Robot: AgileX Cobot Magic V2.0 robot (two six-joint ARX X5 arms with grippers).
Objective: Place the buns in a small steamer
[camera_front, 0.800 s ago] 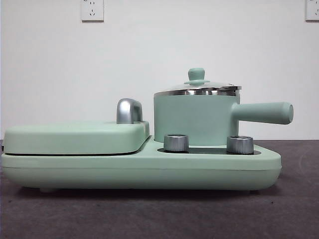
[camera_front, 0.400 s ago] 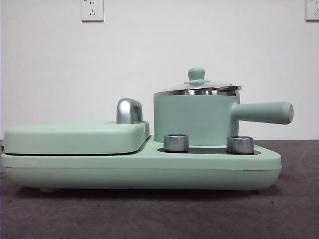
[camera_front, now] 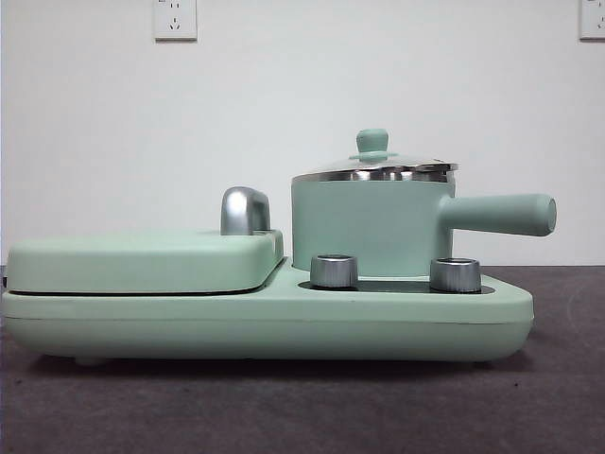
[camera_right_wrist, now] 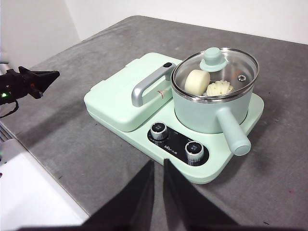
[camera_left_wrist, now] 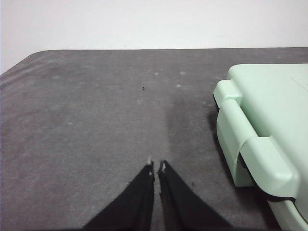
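Mint-green, the small steamer (camera_right_wrist: 211, 103) is sitting lidded on the cooker base (camera_right_wrist: 144, 130) mid-table, both buns (camera_right_wrist: 208, 84) lying inside. The left gripper (camera_left_wrist: 156, 167) and right gripper (camera_right_wrist: 159, 163) are hanging clenched and empty, so nothing is seeming left beyond staying clear.

Both buns (camera_right_wrist: 208, 84) sit inside the lidded steamer (camera_right_wrist: 214, 96) on the cooker (camera_right_wrist: 120, 108). The right gripper (camera_right_wrist: 158, 166), jaws together, hangs above the table (camera_right_wrist: 82, 159).
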